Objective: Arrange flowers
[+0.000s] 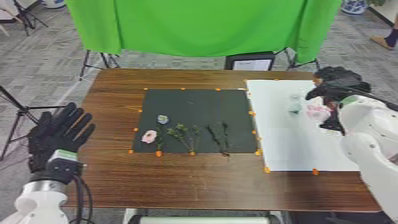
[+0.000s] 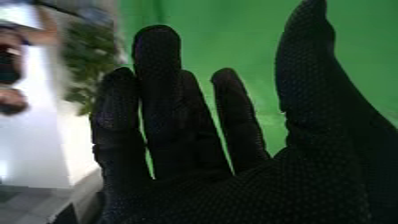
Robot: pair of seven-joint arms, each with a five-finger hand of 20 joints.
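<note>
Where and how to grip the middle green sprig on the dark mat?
I'd pinch the green sprig low on its stems, from above: it lies flat on the dark mat, leafy and spread at the far end, narrowing toward the near edge.

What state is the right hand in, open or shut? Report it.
Open: in the right wrist view, the right hand has its fingers extended and its thumb apart from them.
</note>
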